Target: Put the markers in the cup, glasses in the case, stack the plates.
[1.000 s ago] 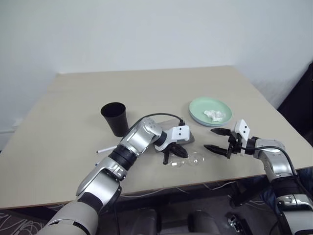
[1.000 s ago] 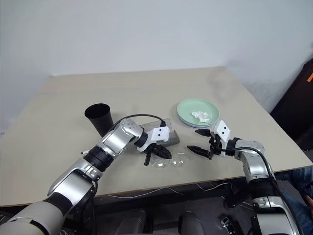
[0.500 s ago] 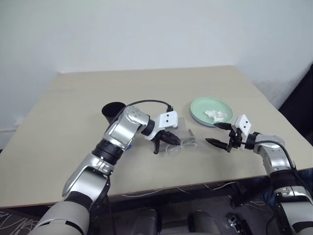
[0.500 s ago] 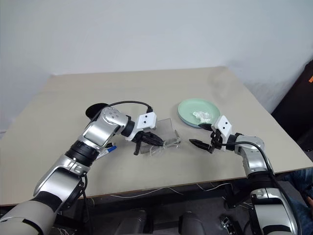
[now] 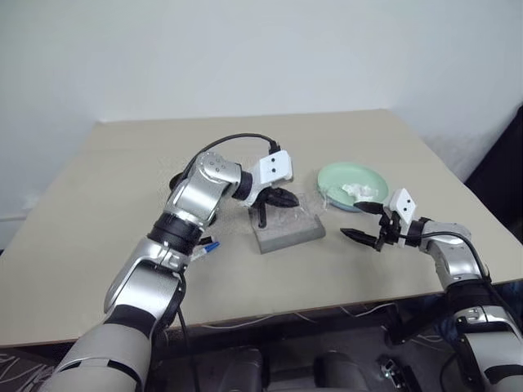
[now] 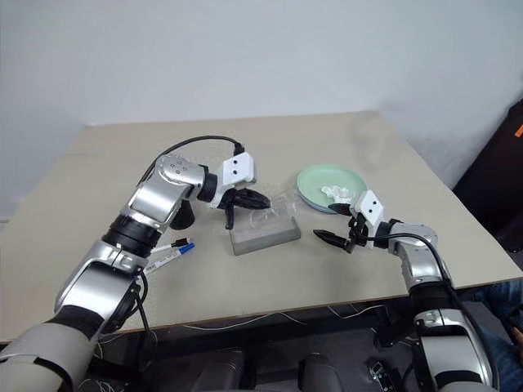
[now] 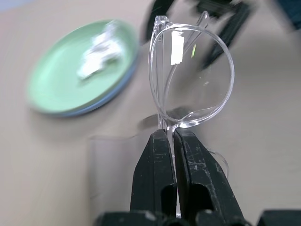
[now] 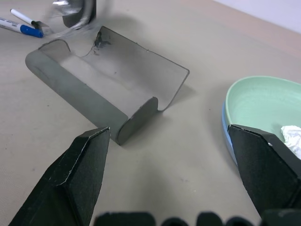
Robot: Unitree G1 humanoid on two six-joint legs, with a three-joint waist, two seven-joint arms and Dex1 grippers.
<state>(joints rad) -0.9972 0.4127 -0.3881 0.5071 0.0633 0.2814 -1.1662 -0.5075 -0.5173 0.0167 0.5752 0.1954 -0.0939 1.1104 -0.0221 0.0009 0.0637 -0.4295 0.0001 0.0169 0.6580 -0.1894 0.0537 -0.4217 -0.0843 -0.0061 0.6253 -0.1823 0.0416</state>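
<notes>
Markers (image 6: 167,253) lay nearest, on the tabletop (image 5: 122,286) left of the case; right pincer (image 5: 365,222) stood wide and empty beside the open case (image 5: 286,233); left pincer (image 5: 270,204) pinched the glasses (image 7: 190,75) above the case, casing step in hand; next move likely called for lowering them squarely between the case walls; stacked plates (image 5: 353,185) just beyond, cup (image 6: 184,214) behind the left arm; far tabletop bare

head cameras overlook the table (image 5: 122,188) from above; both close wrist views share the green plate (image 7: 61,89).
</notes>
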